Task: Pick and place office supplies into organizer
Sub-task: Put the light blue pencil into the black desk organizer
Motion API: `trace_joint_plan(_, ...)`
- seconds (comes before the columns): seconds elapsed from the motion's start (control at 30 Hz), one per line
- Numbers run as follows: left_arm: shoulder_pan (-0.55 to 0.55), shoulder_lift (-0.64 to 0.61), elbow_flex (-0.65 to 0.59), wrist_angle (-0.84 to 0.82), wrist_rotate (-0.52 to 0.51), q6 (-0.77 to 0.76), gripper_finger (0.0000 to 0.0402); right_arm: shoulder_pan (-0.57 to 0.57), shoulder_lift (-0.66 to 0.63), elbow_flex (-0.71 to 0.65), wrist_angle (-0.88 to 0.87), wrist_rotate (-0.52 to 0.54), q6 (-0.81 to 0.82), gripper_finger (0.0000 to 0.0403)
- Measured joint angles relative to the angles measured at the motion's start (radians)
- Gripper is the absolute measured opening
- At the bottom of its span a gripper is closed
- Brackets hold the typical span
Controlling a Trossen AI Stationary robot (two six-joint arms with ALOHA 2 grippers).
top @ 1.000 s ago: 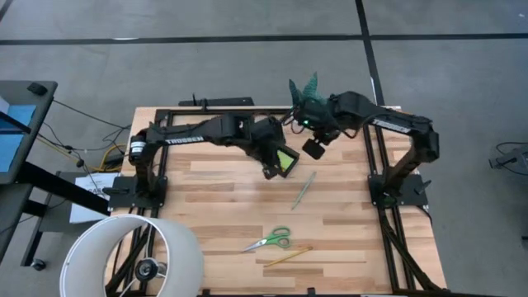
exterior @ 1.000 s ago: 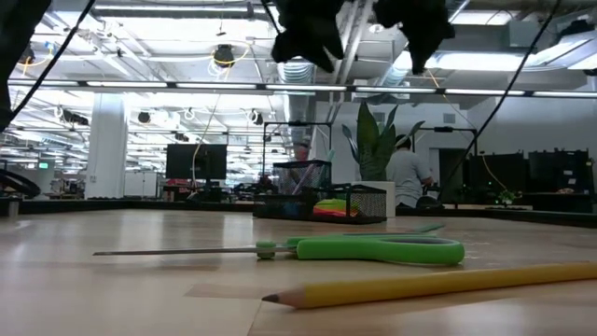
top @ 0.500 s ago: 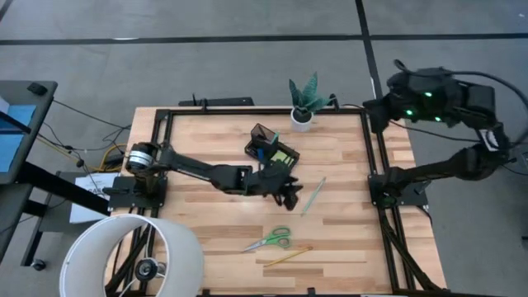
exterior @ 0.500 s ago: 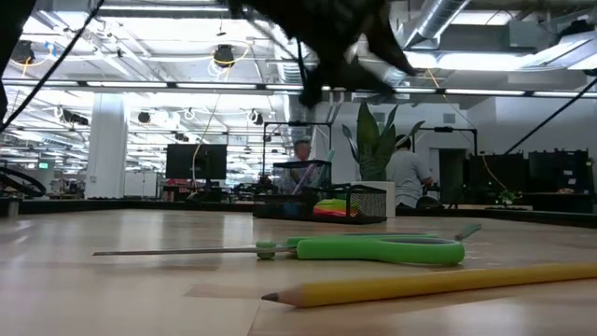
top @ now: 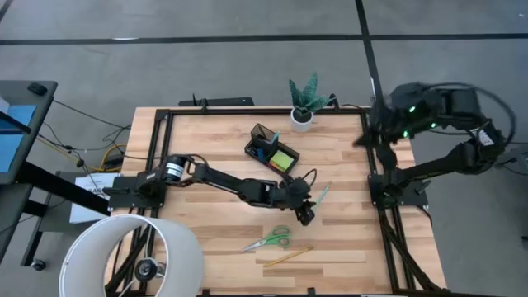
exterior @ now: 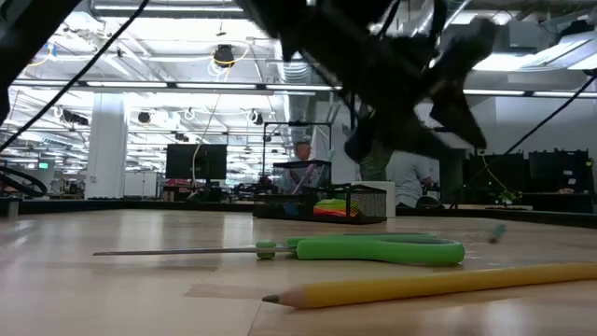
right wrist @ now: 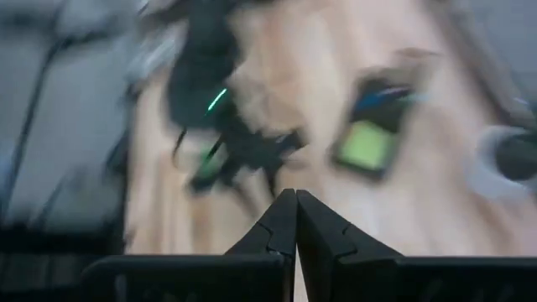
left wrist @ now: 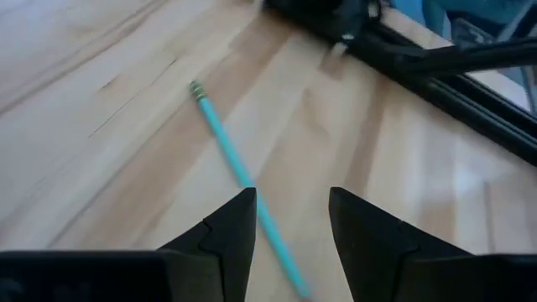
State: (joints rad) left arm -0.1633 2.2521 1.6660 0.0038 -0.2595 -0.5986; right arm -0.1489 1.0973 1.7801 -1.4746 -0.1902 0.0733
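The left gripper (top: 306,216) is stretched low over the middle of the desk (top: 214,247), its fingers (left wrist: 226,239) parted partway with nothing held between them. In the left wrist view a teal pen (left wrist: 243,176) is seen lying flat on the wood, its near end running into the gap between the two fingers; whether it is touched cannot be told. The right gripper (right wrist: 294,201) is high over the right part of the desk, fingers pressed together and empty. The black organizer (top: 271,150) sits near the potted plant (top: 305,103), a lime-green sticky-note pad (top: 283,160) inside it. Green-handled scissors (top: 269,241) and a yellow pencil (top: 286,256) lie near the front edge.
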Motion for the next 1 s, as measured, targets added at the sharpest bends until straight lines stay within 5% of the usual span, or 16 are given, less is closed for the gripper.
trace_joint_plan(0.17, 0.007, -0.017, 0.098, -0.254, -0.024, 0.072, 0.0144, 0.156, -0.044, -0.087, -0.016, -0.173, -0.161, 0.0000)
trace_joint_plan(0.37, 0.017, -0.039, 0.179, -0.472, -0.014, 0.074, 0.0144, 0.295, 0.001, -0.179, 0.017, -0.144, -0.031, 0.0000)
trace_joint_plan(0.7, 0.016, -0.052, 0.313, -0.970, -0.055, 0.038, 0.0144, 0.440, 0.039, -0.435, 0.115, -0.154, -0.200, 0.0043)
trace_joint_plan(1.0, 0.016, -0.053, 0.418, -1.209, -0.121, -0.025, 0.0144, 0.489, 0.028, -0.501, 0.160, -0.151, -0.259, 0.0078)
